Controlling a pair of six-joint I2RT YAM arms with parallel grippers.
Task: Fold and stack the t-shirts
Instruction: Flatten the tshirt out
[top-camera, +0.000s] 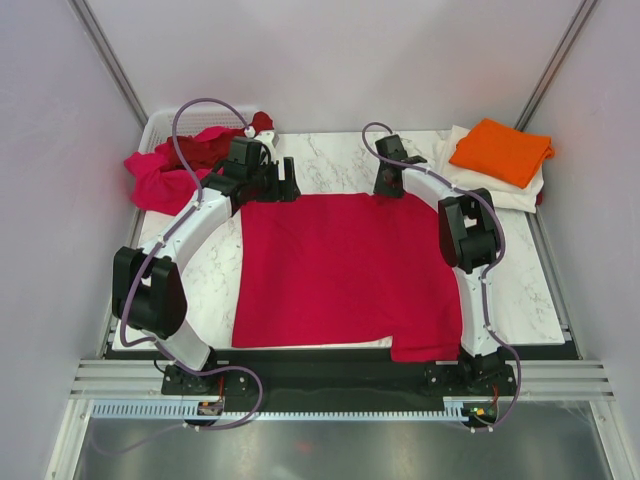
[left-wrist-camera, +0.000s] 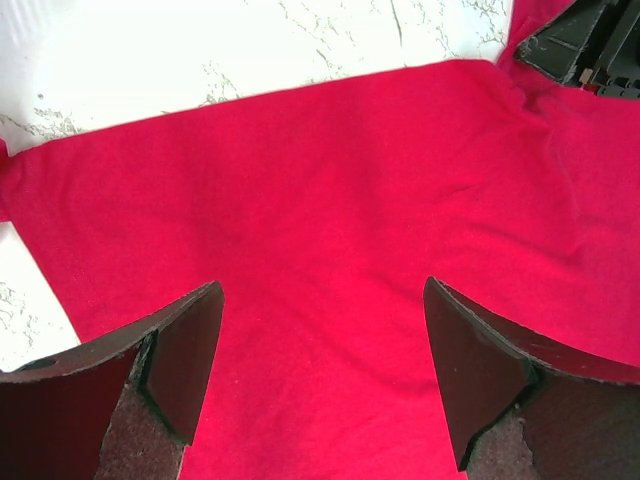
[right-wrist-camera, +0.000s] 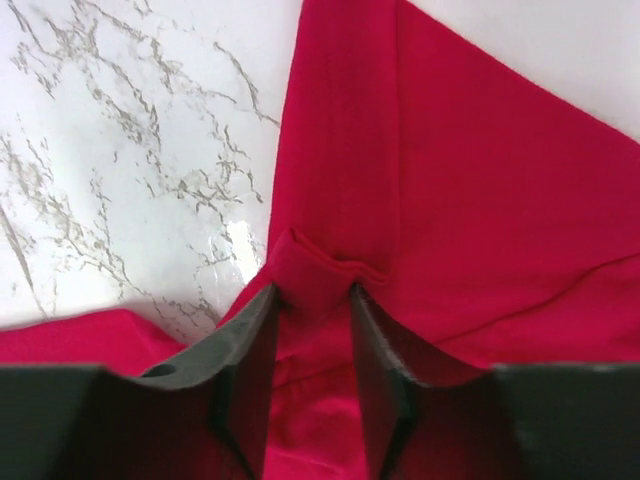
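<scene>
While smoothing the crimson red soft cloth t-shirt (top-camera: 345, 270) flat on the white marbled desk (top-camera: 330, 160), pinches a fold at its far edge between fingers of right gripper (right-wrist-camera: 312, 300); holds fingers of left gripper (left-wrist-camera: 322, 300) wide open, empty, above far left corner. Next, likely calls for a left grasp before folding.

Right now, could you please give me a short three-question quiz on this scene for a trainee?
1. True or false: the orange t-shirt lies folded on the cream-white t-shirt.
2. Do the left jaws or the right jaws pinch the crimson t-shirt?
3. The left jaws stand: A open above the cloth, B shut on cloth, C out of view.
Key: 1 true; 2 the right jaws; 3 A.
</scene>
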